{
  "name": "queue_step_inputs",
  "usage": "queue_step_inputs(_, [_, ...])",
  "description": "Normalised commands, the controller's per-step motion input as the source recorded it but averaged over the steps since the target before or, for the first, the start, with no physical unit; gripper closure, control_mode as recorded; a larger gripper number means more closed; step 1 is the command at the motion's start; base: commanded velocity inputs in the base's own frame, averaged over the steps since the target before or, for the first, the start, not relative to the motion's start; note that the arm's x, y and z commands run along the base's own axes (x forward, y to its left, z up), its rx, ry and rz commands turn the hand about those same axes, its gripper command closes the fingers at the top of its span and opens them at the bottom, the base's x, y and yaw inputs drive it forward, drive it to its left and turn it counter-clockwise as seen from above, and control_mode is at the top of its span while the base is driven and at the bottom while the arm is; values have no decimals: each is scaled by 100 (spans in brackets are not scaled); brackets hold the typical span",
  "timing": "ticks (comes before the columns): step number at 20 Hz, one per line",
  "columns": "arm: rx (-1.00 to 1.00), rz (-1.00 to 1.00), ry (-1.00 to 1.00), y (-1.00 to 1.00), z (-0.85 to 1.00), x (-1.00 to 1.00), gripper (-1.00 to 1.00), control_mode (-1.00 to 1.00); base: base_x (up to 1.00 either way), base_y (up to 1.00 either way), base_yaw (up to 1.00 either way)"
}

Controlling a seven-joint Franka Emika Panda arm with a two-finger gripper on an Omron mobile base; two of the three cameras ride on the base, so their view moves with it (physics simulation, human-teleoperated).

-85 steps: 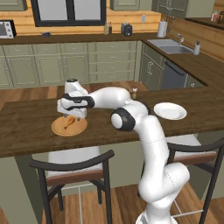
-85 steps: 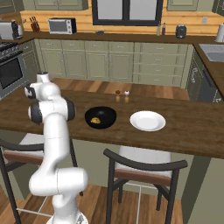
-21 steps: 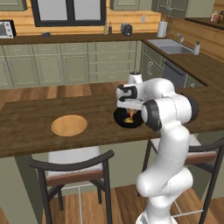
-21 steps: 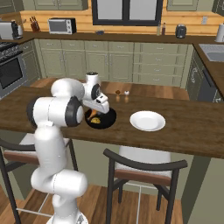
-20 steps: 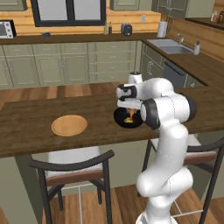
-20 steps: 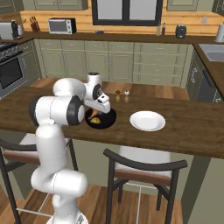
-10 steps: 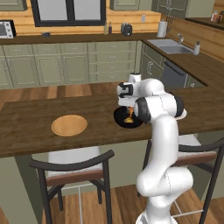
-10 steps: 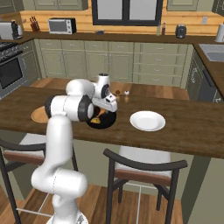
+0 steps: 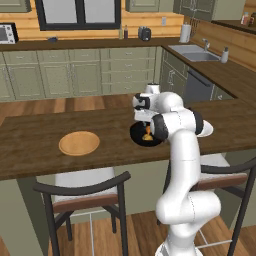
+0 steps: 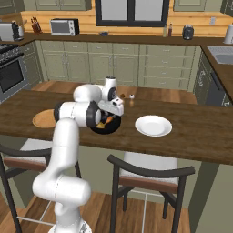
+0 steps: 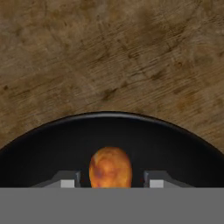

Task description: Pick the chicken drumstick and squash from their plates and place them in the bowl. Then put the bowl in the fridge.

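Note:
The glossy black bowl (image 10: 109,129) stands on the wooden counter, and my gripper (image 10: 112,113) hangs just above it. In the hand view the gripper (image 11: 111,181) is open. The tan-brown chicken drumstick (image 11: 110,167) lies in the bowl (image 11: 52,148) between the fingertips (image 11: 66,182), with a gap on either side. A yellow-orange patch of the squash (image 9: 148,134) shows in the bowl (image 9: 137,136) below the hand. The tan wooden plate (image 9: 79,143) and the white plate (image 10: 154,125) are bare. The fridge is out of view.
Two dark chairs (image 9: 82,192) stand at the counter's near edge. Small items (image 10: 130,96) sit on the counter behind the bowl. My elbow (image 10: 76,113) is raised high on the near side of the bowl.
The jaws have widened and let go of the drumstick, which now rests in the bowl. The elbow has swung closer to the bowl.

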Motion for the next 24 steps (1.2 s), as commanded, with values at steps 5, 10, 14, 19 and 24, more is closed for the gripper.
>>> queue_step_inputs(5, [0,11,5,0,-3,-3,-100,-100,0,0,0])
queue_step_inputs(10, [0,15,1,-13,18,-7,-100,-100,0,0,0])
queue_step_inputs(14, [0,15,0,-45,16,-59,-100,-100,0,0,0])
queue_step_inputs(19, [3,8,0,-52,-9,-72,-100,-100,0,0,0])
queue_step_inputs(24, [10,1,0,0,-49,-11,-100,-100,0,0,0])
